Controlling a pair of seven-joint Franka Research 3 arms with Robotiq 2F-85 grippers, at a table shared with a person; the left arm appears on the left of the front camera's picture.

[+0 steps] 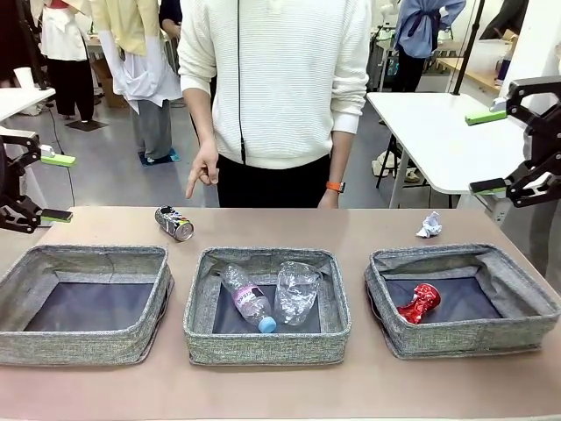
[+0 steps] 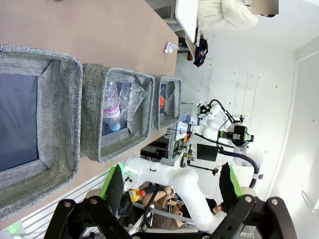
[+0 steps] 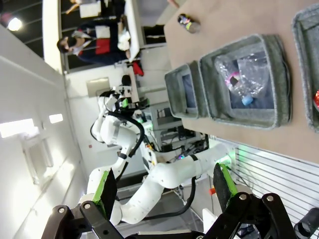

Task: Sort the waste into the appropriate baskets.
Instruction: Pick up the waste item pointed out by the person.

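Three grey baskets stand in a row. The left basket (image 1: 79,346) is empty. The middle basket (image 1: 263,346) holds a blue-capped bottle (image 1: 250,300) and a clear plastic cup (image 1: 296,292). The right basket (image 1: 456,338) holds a crushed red can (image 1: 419,303). A dark printed can (image 1: 173,223) lies on the table behind the left basket, and a white paper ball (image 1: 429,225) behind the right one. My left gripper (image 1: 57,187) hangs open at the left edge, my right gripper (image 1: 484,151) open at the right; both are raised, holding nothing. The wrist views show the open left gripper (image 2: 170,184) and right gripper (image 3: 165,186).
A person in a white sweater stands at the far side, one hand (image 1: 203,171) pointing down above the dark can. The brown table (image 1: 289,224) has bare room behind and in front of the baskets. A white table (image 1: 438,132) stands behind on the right.
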